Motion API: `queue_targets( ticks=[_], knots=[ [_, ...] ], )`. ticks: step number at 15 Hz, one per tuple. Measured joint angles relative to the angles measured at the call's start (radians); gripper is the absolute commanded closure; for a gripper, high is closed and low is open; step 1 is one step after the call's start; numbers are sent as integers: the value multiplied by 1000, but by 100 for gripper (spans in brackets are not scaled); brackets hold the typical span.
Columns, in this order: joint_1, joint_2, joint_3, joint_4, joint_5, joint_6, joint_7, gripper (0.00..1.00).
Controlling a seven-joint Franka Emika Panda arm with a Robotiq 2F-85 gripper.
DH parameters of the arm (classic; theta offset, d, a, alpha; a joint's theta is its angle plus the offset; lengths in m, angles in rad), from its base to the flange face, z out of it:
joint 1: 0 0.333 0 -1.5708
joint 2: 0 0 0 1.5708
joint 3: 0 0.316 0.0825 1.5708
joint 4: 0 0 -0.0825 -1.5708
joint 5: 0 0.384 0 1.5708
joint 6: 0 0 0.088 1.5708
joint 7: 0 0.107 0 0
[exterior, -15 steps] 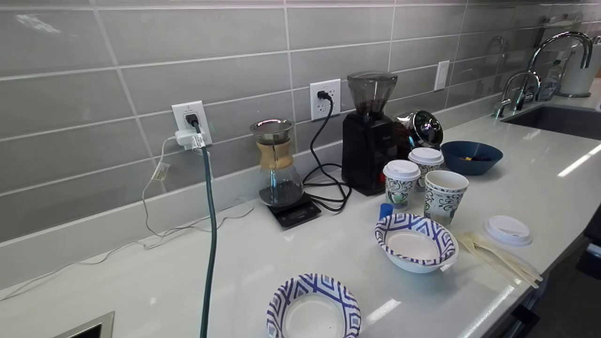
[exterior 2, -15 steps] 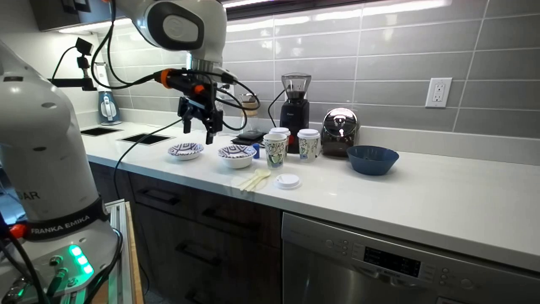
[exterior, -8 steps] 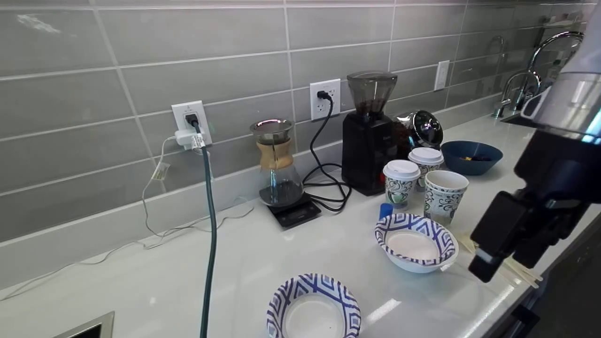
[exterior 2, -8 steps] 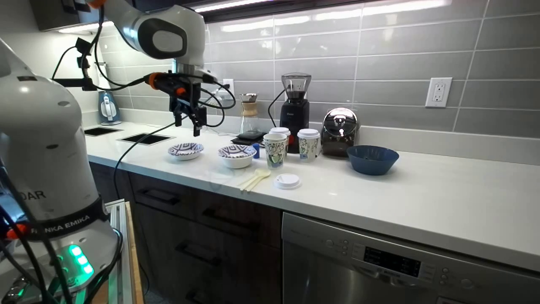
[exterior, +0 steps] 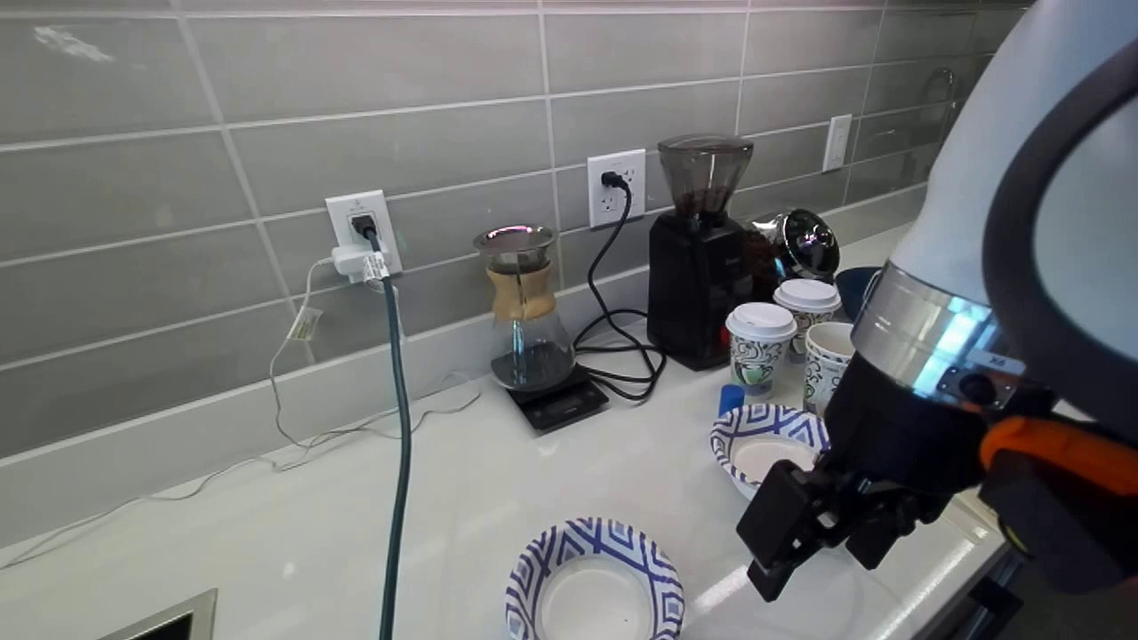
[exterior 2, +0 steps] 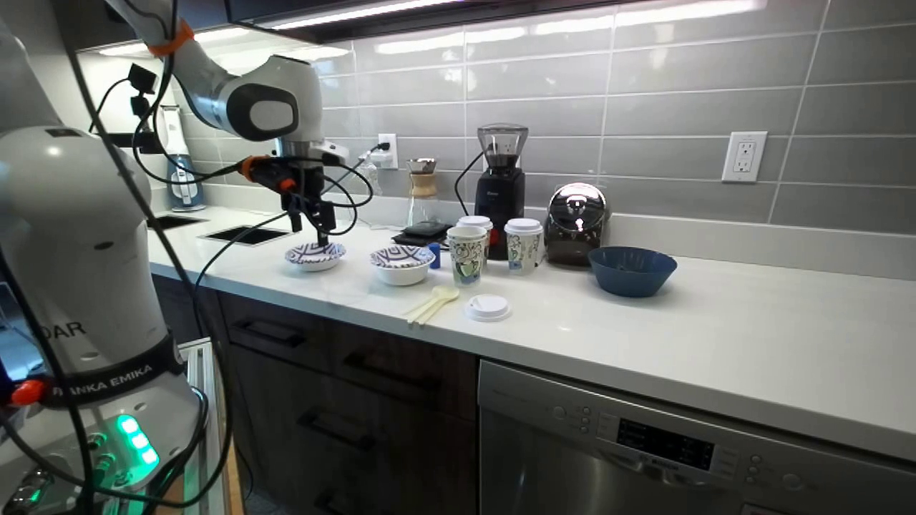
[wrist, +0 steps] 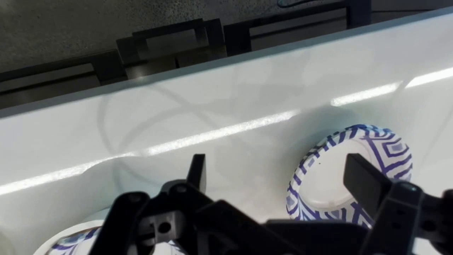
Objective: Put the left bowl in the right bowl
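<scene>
Fingers [wrist: 197, 173] stand wide apart; in the wrist view the left bowl [wrist: 327, 177] lies at three o'clock from their gap, partly behind one, the right bowl [wrist: 74, 242] toward eight.

Paper cups [exterior 2: 467, 259] stand near a coffee grinder [exterior 2: 499, 194] on the counter [exterior 2: 751, 329], a blue bowl [exterior 2: 632, 273] to their right.
</scene>
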Motion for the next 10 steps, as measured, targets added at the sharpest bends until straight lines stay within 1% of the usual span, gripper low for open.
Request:
queue_targets(
  ticks=[2, 10],
  knots=[
    [8, 25, 3, 1, 0, 15, 0, 0],
    [8, 27, 3, 2, 0, 18, 0, 0]
  ],
)
